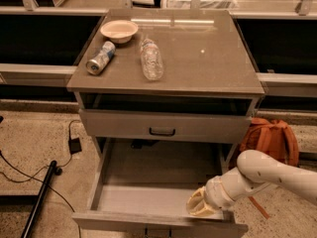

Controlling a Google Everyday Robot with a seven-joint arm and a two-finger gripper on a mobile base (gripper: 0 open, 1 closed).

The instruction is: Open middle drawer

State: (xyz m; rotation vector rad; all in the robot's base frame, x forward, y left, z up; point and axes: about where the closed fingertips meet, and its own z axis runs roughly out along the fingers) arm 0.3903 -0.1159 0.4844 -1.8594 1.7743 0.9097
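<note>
While the middle drawer point(143, 200) stands drawn far out, the gripper point(202, 205) sits at its front lip, right of centre; whether the jaws are spread or pinching cannot be told. Any further pull looks best kept straight along the runners. The white arm point(270, 172) reaches in low from the frame's right, wrist angled down. Beyond, can point(100, 57), bottle point(151, 59) and bowl point(119, 30) rest on the bench point(208, 53).

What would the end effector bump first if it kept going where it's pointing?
Probably the floor of the middle drawer: the end effector sits in its front right corner, aimed left and down. Depth unclear.
</note>
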